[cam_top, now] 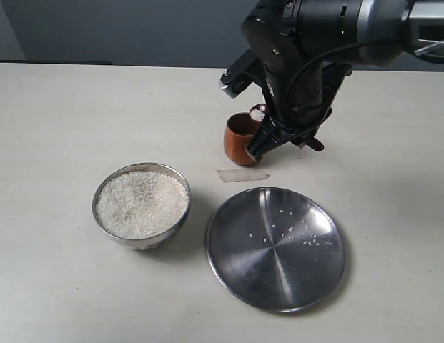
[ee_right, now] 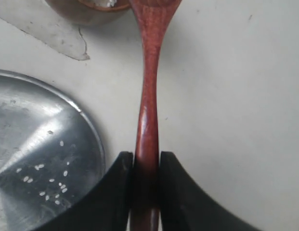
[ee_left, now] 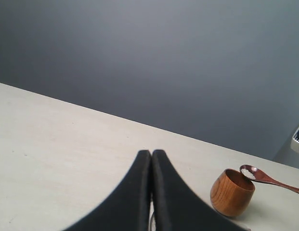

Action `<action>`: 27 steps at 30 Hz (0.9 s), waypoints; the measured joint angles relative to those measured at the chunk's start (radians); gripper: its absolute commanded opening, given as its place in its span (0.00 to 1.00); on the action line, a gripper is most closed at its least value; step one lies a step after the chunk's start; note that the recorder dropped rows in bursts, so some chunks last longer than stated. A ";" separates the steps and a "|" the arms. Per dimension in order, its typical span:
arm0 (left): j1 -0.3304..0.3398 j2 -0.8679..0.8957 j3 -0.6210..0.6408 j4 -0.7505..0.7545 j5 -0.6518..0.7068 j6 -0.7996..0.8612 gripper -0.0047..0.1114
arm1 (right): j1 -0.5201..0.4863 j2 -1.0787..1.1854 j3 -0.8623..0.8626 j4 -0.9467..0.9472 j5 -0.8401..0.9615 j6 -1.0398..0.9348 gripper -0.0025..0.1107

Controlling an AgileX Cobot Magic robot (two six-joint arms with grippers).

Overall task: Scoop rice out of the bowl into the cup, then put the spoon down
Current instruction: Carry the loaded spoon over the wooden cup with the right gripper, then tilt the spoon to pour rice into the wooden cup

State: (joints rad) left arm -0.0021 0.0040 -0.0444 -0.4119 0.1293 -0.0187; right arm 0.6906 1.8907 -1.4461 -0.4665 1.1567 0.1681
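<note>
The steel bowl [cam_top: 141, 204] holds a heap of rice [cam_top: 141, 202] at the front left of the table. The reddish-brown wooden cup [cam_top: 239, 139] [ee_left: 232, 193] stands behind the plate. My right gripper [ee_right: 146, 158] [cam_top: 273, 136] is shut on the spoon's handle [ee_right: 147, 115]. The spoon's scoop [cam_top: 258, 113] [ee_left: 248, 172] carries white grains and sits at the cup's rim. My left gripper [ee_left: 151, 155] is shut and empty, well away from the cup; it does not show in the exterior view.
A wide flat steel plate [cam_top: 276, 246] [ee_right: 24, 144] with a few loose grains lies at the front right. A scrap of clear tape [cam_top: 242, 175] [ee_right: 48, 33] lies on the table between cup and plate. The dark right arm [cam_top: 307, 50] hangs over the cup.
</note>
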 measured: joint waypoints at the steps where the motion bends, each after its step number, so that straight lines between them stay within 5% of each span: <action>1: 0.000 0.000 0.000 0.000 0.000 0.000 0.05 | 0.000 0.001 0.000 -0.003 0.000 0.000 0.02; 27: 0.000 0.000 0.000 0.000 0.000 0.000 0.05 | 0.064 0.035 0.000 -0.123 0.007 -0.037 0.02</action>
State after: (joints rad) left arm -0.0021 0.0040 -0.0444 -0.4119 0.1293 -0.0187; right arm 0.7546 1.9255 -1.4461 -0.5900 1.1632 0.1315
